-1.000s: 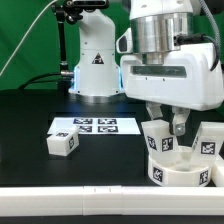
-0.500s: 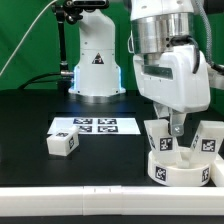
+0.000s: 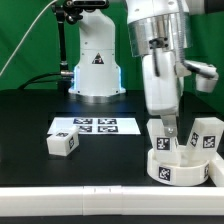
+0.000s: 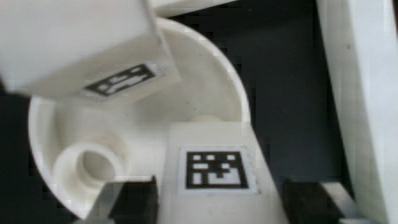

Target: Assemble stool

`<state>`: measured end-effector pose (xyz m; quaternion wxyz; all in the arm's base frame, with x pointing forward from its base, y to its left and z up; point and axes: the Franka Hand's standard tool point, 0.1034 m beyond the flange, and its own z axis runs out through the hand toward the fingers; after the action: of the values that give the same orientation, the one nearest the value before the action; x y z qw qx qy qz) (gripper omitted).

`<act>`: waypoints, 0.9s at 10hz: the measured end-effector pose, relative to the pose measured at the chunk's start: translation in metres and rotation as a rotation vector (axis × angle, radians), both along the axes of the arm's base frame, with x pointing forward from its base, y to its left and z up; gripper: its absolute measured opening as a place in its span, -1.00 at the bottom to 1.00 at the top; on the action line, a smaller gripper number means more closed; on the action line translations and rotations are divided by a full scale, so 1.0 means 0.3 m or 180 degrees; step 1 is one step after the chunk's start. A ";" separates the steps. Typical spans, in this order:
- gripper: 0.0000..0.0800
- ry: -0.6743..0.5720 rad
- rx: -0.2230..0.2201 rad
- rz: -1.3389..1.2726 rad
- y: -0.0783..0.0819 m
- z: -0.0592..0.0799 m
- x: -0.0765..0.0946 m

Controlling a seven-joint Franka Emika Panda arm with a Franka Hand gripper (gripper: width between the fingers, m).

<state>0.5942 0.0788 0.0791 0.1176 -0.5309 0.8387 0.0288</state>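
The white ring-shaped stool seat [image 3: 182, 170] lies at the exterior view's right. My gripper [image 3: 166, 143] stands straight down over it, shut on a white tagged leg [image 3: 161, 138] that stands upright on the seat. In the wrist view the gripper [image 4: 217, 206] has its dark fingers [image 4: 132, 201] pressed against both sides of this leg [image 4: 214, 165], next to a round hole [image 4: 89, 166] in the seat [image 4: 210, 92]. A second leg [image 3: 206, 135] stands on the seat's far side and also shows in the wrist view [image 4: 80, 45]. A third leg [image 3: 62, 143] lies loose on the table.
The marker board [image 3: 95, 127] lies flat left of the seat, just behind the loose leg. A long white bar [image 3: 90, 205] runs along the front edge. The robot base [image 3: 95, 60] stands at the back.
The wrist has turned about its upright axis while staying over the seat, so the gripper body now shows its narrow side. The held leg stays upright on the seat.
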 end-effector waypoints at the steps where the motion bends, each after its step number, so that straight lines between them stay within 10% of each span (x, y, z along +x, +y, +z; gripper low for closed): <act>1: -0.16 -0.0006 0.0068 -0.0319 0.007 -0.001 0.000; 7: -0.15 0.0039 0.0284 -0.0898 0.040 0.001 -0.004; 9: 0.55 -0.0060 0.0285 -0.0638 0.042 0.056 0.014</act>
<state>0.5984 0.0914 0.0961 0.1514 -0.4388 0.8844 0.0493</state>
